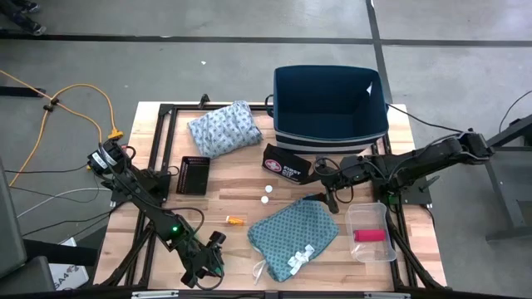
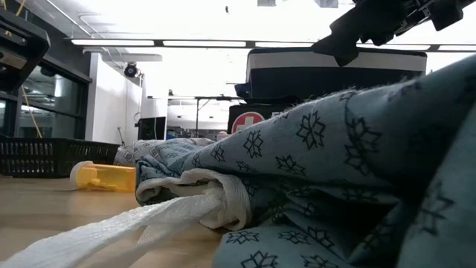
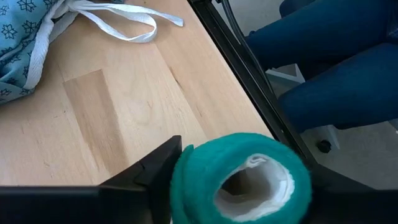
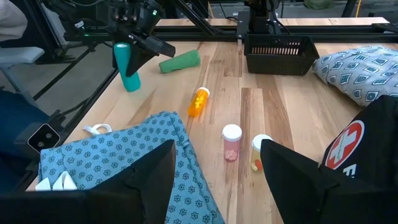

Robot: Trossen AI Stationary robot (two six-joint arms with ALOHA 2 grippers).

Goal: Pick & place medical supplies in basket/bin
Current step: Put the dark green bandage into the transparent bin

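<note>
Robotics lab or workshop, concrete floor [image 1: 208,21], ceiling strip lights [image 2: 201,43], framed wooden workbench [image 1: 237,203], loose cables [image 1: 75,95]

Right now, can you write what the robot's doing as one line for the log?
left gripper: shut on teal roll, near table's front edge | right gripper: open, empty, over teal cloth | bin: nothing seen inside

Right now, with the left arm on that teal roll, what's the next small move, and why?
Probably lift the left gripper straight up. Its fingers sit against both sides of the teal roll near the front edge of the table, and the blue bin stands far across it, so clearance comes first.
</note>
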